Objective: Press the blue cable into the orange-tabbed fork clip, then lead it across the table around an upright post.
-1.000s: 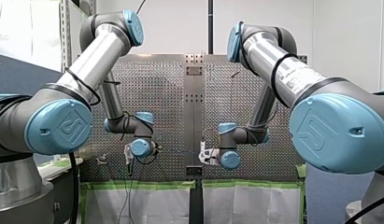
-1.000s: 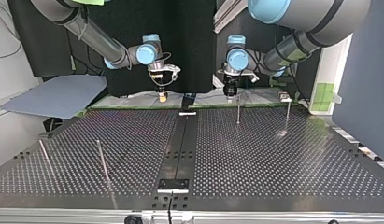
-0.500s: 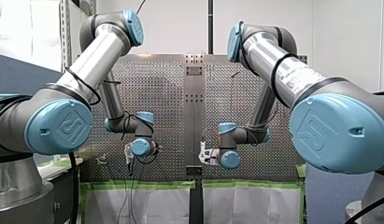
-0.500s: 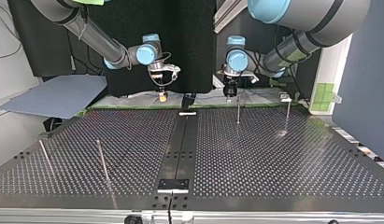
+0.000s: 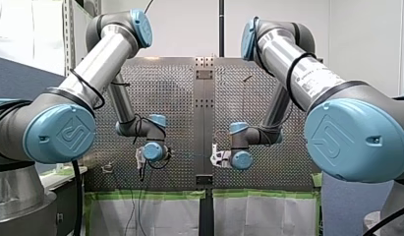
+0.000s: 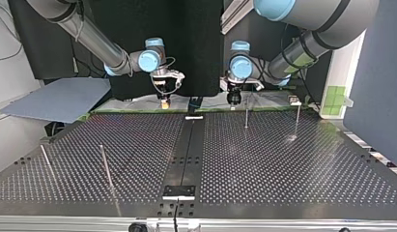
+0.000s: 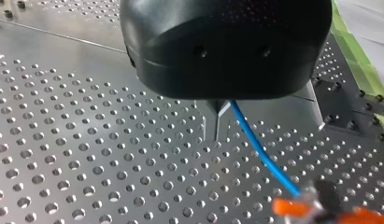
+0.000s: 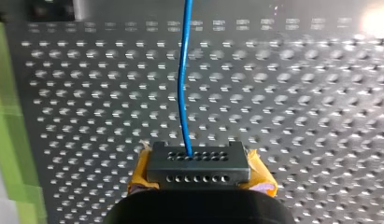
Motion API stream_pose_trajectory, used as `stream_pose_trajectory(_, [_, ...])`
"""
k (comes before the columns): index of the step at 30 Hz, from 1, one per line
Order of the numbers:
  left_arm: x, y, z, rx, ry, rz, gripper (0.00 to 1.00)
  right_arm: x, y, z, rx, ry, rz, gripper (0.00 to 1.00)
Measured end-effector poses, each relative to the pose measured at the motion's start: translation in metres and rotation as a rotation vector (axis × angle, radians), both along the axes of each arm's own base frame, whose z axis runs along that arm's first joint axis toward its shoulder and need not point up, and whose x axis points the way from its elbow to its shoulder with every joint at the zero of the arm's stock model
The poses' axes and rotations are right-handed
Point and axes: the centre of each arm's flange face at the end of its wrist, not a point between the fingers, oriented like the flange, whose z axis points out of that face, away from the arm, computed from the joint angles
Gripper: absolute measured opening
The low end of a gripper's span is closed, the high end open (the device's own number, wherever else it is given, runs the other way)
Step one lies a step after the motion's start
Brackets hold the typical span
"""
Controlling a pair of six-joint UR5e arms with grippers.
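Observation:
The thin blue cable (image 7: 260, 151) runs from my left gripper (image 7: 216, 125) to my right gripper. The left gripper's metal fingers are shut on the cable. My right gripper (image 8: 187, 156), with yellow pads, is shut on the same cable (image 8: 182, 79), which leads straight ahead of it. In the front view the cable (image 5: 189, 156) spans low between my left gripper (image 5: 140, 160) and my right gripper (image 5: 216, 158). In the top view my right gripper (image 6: 164, 102) hangs at the left and my left gripper (image 6: 233, 99) at the right, both near the far edge.
Two upright posts (image 6: 246, 116) (image 6: 297, 118) stand near my left gripper in the top view. Two more posts (image 6: 105, 166) (image 6: 46, 162) lean at the near left. A grey sheet (image 6: 61, 99) lies beyond the perforated table (image 6: 283, 169).
Both grippers have shifted a little with the cable. My right gripper moved toward the front view's right and rose slightly. Both stay shut.

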Motion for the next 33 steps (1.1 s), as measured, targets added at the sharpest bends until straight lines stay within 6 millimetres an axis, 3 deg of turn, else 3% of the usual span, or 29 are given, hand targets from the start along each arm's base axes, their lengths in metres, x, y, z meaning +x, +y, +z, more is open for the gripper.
stream_pose_trajectory(21, [0.002, -0.039, 0.02, 0.086, 0.027, -0.043, 0.0, 0.004, -0.007, 0.122, -0.083, -0.05, 0.005, 0.0])
stream_pose_trajectory(25, [0.003, -0.047, 0.035, 0.111, 0.018, -0.044, 0.0, 0.003, -0.007, 0.134, -0.092, -0.055, 0.005, 0.0])
stream_pose_trajectory(33, [0.008, -0.065, 0.075, 0.105, -0.021, -0.058, 0.0, 0.004, -0.006, 0.139, -0.094, -0.056, 0.007, 0.0])
